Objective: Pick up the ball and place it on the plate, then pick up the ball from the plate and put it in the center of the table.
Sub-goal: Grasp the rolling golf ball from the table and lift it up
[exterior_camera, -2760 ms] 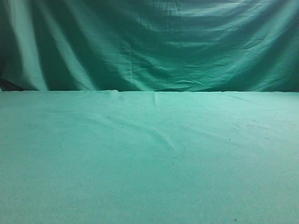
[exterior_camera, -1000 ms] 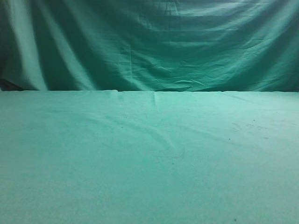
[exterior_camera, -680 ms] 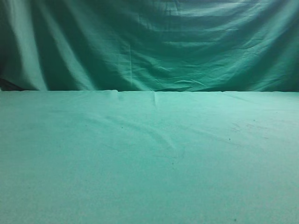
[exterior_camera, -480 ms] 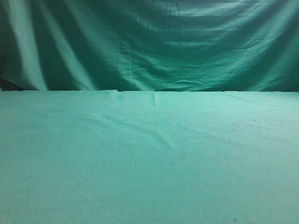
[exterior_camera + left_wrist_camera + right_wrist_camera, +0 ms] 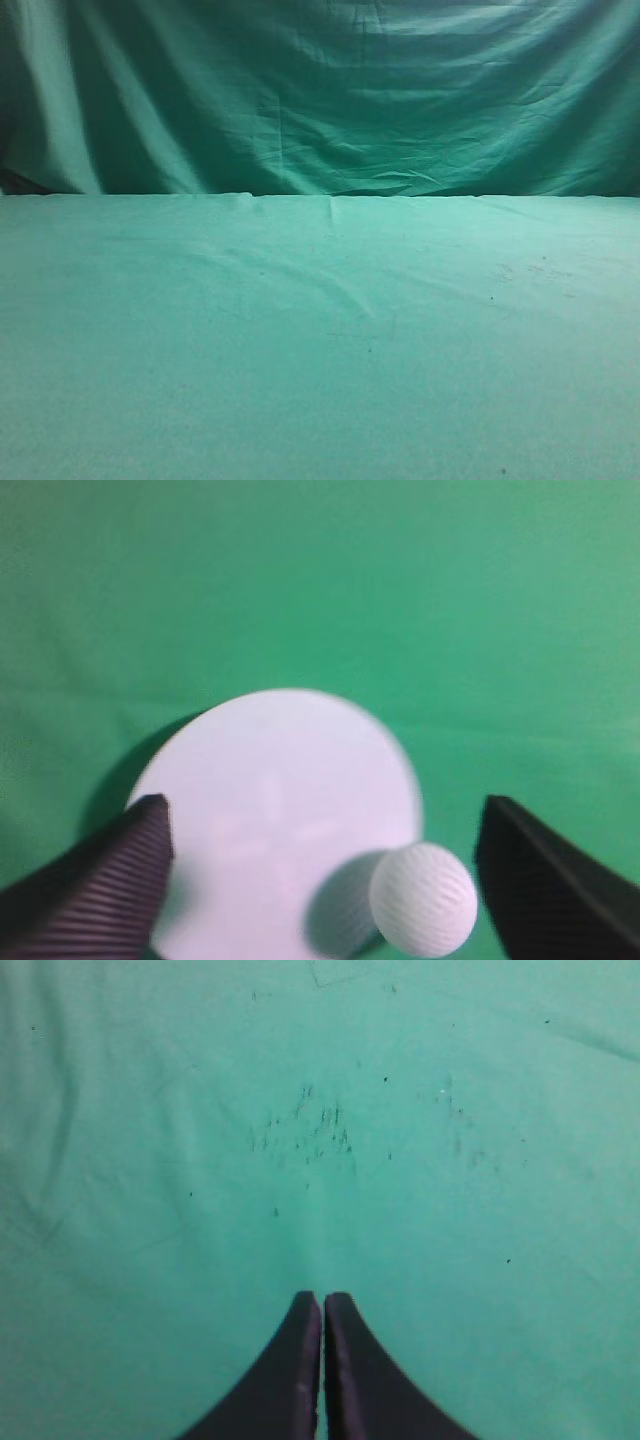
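White round flat plate (image 5: 270, 810) lies on green cloth table (image 5: 500, 610); small white dimpled ball (image 5: 423, 898) at plate's right edge, betw. wide-open, empty L gripper (image 5: 325, 875); R gripper (image 5: 322, 1345) fingers pressed together, empty.

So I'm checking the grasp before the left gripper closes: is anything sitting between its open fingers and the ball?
Nothing visible does. In the left wrist view the ball lies at the plate's near right edge, between the spread fingers of the left gripper, closer to the right one, with only plate and green table around it.
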